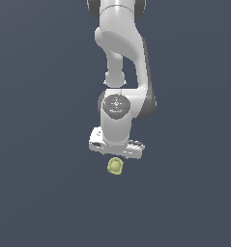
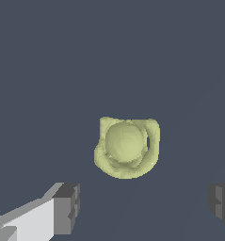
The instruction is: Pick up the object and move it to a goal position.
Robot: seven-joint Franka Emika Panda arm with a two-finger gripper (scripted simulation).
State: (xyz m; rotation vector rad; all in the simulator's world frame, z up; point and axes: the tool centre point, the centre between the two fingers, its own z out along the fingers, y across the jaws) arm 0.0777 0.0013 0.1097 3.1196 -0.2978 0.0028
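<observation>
The object (image 1: 115,166) is a small yellow-green lumpy rounded thing with curved side bits, lying on the dark grey floor just below the white gripper in the exterior view. In the wrist view the object (image 2: 127,147) sits near the middle, beyond the line between the two dark fingertips (image 2: 67,208). My gripper (image 2: 144,204) is open and empty, its fingers set wider than the object. In the exterior view the white hand (image 1: 117,144) hides the fingers.
The flat dark grey floor (image 1: 39,193) spreads all around. The white arm (image 1: 121,48) rises upright behind the hand. No goal marker shows.
</observation>
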